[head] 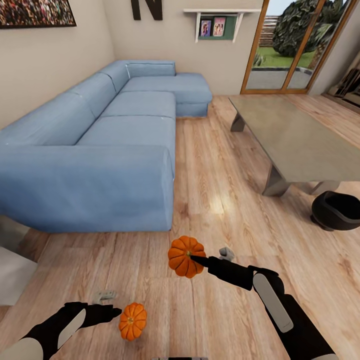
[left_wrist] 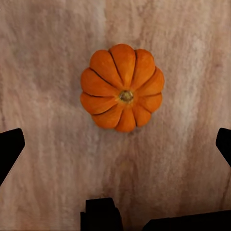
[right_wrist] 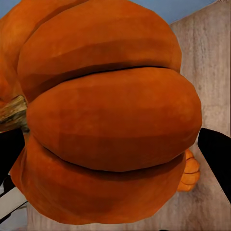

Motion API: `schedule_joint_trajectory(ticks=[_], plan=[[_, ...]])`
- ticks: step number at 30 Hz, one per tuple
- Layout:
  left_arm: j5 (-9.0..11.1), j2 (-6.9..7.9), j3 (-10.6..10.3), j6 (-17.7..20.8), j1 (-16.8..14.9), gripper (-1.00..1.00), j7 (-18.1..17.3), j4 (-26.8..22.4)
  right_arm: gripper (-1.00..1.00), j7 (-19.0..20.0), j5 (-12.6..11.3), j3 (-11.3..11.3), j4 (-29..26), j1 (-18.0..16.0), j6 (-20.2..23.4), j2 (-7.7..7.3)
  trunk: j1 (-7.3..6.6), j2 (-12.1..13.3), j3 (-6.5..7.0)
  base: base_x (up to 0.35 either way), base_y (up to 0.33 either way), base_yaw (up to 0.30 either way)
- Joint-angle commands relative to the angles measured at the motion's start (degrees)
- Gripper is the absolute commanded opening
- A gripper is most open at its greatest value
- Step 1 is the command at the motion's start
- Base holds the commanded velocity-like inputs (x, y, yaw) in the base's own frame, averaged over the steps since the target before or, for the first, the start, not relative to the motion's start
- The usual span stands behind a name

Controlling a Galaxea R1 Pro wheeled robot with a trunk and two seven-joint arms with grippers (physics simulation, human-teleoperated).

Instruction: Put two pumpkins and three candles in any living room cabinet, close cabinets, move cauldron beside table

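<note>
Item one: pumpkin in my right gripper (head: 196, 259); this pumpkin (head: 186, 256) is clamped between the black fingers, held clear above the wooden floor (head: 225, 200), stem turned sideways to the wrist; in the right wrist view its ribbed orange body (right_wrist: 110, 115) sits just before the lens with a dark finger at each side.

Item two: second pumpkin (head: 132, 321), lying on the floor near my left gripper (head: 112, 313), stem up; from the left wrist view I see it (left_wrist: 122, 87) from above, apart from the fingertips (left_wrist: 9, 147), which stand spread wide and grasp nothing.

Item three: cauldron (head: 337, 210), black, on the floor at the near corner of the table (head: 300, 135), just beside one blocky leg.

Item four: table, grey glossy top, standing across a strip of floor from the blue sofa (head: 105, 145).

Item five: two small grey objects on the floor, one near the left gripper (head: 104, 296), one just behind the right (head: 226, 253); I cannot tell what they are.
</note>
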Motion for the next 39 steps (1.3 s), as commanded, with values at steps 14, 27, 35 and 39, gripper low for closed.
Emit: schedule_joint_trajectory(ticks=[14,27,35,39], plan=[[0.31,0.08,-0.18,-3.13,-0.03,1.00,-0.02,0.59,-1.00,-6.06,-0.35,0.57,-5.97,-0.05,3.14,0.36,3.07,-5.65,-2.56,0.000,0.000,0.000],[0.31,0.15,-0.20,-3.14,-0.03,1.00,-0.02,0.57,-1.00,-6.51,-0.34,0.57,-5.58,-0.03,3.22,0.39,5.93,-10.86,-4.89,0.000,0.000,0.000],[0.31,0.18,-0.18,-3.19,-0.03,1.00,-0.02,0.58,-1.00,-6.56,-0.09,0.57,-5.40,-0.04,3.21,0.39,7.69,-14.07,-6.33,0.000,0.000,0.000],[0.31,0.24,-0.17,-3.22,-0.03,1.00,-0.02,0.60,-1.00,-6.53,-0.04,0.57,-5.36,-0.05,3.16,0.39,8.56,-15.67,-7.04,0.000,0.000,0.000]])
